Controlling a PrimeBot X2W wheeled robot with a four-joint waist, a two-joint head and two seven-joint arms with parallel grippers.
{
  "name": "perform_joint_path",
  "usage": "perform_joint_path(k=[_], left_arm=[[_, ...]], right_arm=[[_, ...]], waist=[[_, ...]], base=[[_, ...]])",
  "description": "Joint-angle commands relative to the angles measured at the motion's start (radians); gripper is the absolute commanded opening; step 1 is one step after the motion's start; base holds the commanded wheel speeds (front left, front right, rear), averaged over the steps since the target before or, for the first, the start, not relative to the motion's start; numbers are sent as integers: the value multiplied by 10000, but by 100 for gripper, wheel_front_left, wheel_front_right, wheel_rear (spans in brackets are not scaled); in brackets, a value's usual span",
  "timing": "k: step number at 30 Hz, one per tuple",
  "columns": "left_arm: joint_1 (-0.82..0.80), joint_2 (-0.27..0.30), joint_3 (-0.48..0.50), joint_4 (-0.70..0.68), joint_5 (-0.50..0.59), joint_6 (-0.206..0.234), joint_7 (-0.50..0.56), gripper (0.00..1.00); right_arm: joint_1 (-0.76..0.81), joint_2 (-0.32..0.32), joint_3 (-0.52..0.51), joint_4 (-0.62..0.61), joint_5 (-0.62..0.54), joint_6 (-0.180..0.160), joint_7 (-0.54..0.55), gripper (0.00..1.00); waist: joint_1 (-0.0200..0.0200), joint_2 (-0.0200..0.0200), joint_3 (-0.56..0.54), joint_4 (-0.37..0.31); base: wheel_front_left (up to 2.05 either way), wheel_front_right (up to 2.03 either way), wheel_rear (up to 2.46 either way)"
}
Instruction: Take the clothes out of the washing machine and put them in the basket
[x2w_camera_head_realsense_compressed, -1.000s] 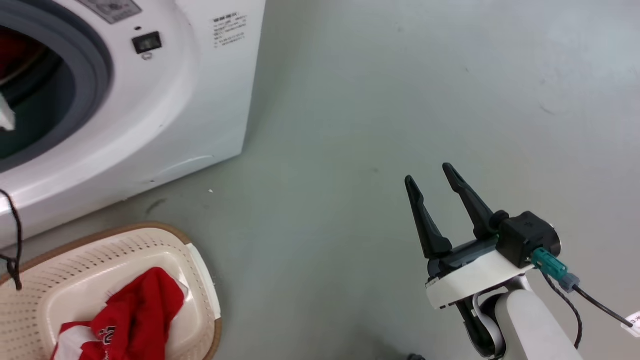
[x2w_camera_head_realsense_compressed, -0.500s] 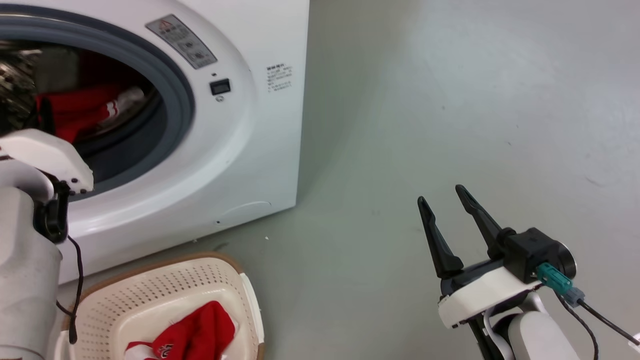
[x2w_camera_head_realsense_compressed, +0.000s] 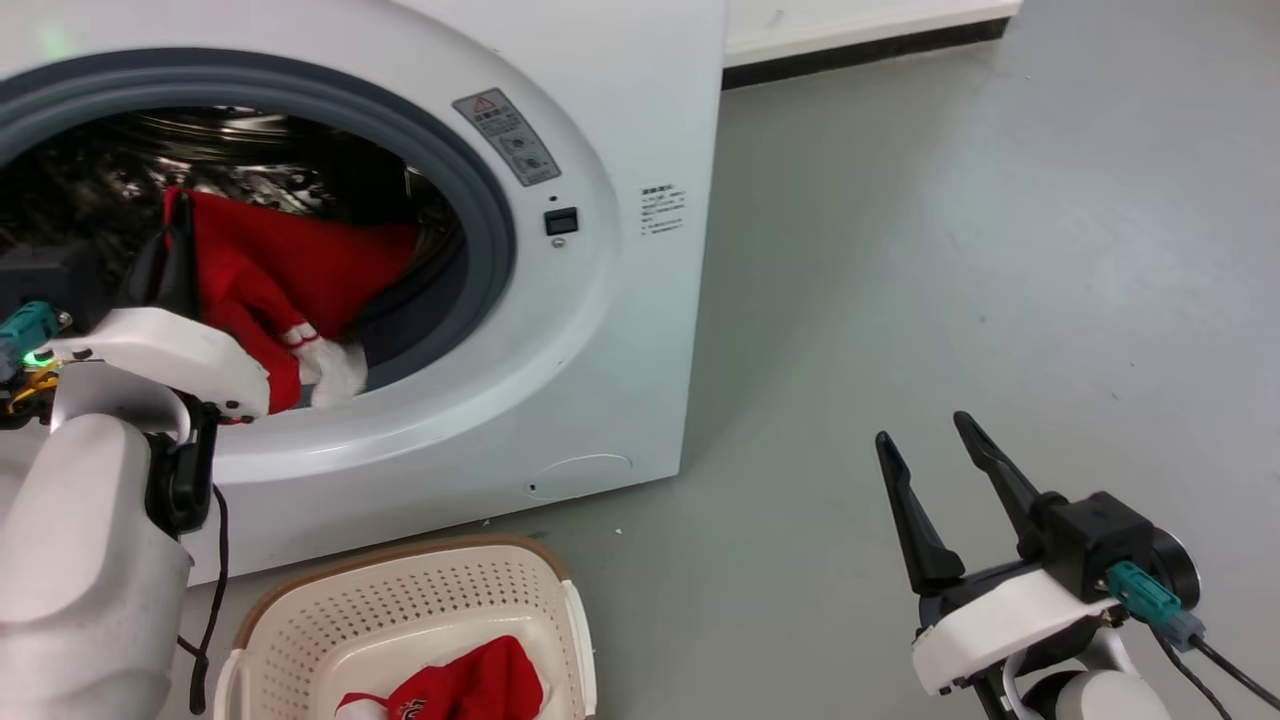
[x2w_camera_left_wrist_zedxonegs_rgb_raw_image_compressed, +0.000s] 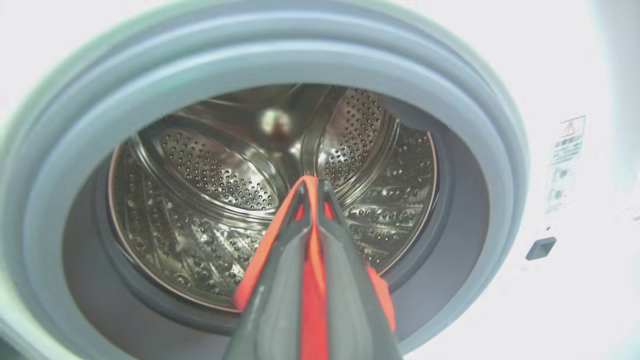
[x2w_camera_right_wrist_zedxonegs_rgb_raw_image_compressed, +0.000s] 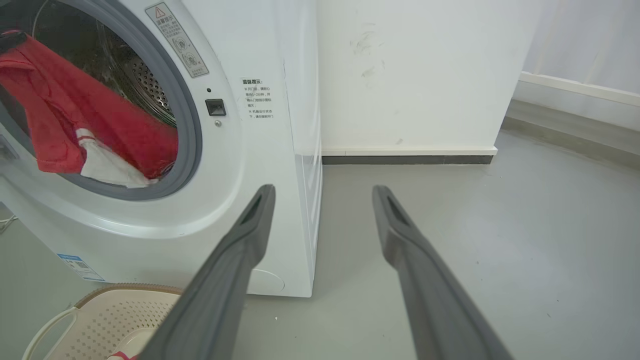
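The white washing machine (x2w_camera_head_realsense_compressed: 620, 330) stands with its grey-rimmed porthole (x2w_camera_left_wrist_zedxonegs_rgb_raw_image_compressed: 250, 55) uncovered. My left gripper (x2w_camera_head_realsense_compressed: 180, 215) is at the opening, shut on a red garment (x2w_camera_head_realsense_compressed: 280, 270) that hangs from it, a white panel draping over the porthole's lip. In the left wrist view red fabric (x2w_camera_left_wrist_zedxonegs_rgb_raw_image_compressed: 312, 280) is pinched between the closed fingers, in front of the steel drum (x2w_camera_left_wrist_zedxonegs_rgb_raw_image_compressed: 215, 175). The cream basket (x2w_camera_head_realsense_compressed: 330, 620) sits on the floor below the machine with another red garment (x2w_camera_head_realsense_compressed: 460, 690) inside. My right gripper (x2w_camera_head_realsense_compressed: 925, 435) hovers open over the floor, well to the right.
Bare grey floor (x2w_camera_head_realsense_compressed: 950, 250) stretches right of the machine. A white wall with a dark baseboard (x2w_camera_right_wrist_zedxonegs_rgb_raw_image_compressed: 407, 160) runs behind it. A black cable (x2w_camera_head_realsense_compressed: 205, 600) hangs from my left arm beside the basket (x2w_camera_right_wrist_zedxonegs_rgb_raw_image_compressed: 100, 315).
The head view has swung toward the machine. The red garment that lay low in the drum now hangs lifted from my left gripper at the opening. My right gripper stays open.
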Motion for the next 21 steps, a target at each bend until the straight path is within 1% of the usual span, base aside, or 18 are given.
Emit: perform_joint_path(k=[1,15,21], left_arm=[[275,42,24,-461,32,108,38,0],[2693,410,215,-6623,199,1647,1397,0],[3608,510,250,-8549,296,2175,1970,0]], right_arm=[[118,10,-55,-106,-22,-7,16,100],[377,10,-432,-506,-213,-7,337,100],[468,10,-517,-628,-329,-7,481,100]], waist=[[2,0,-82,218],[2,0,-228,1074],[2,0,-389,1321]], base=[[0,0,0],[0,0,0],[0,0,0]])
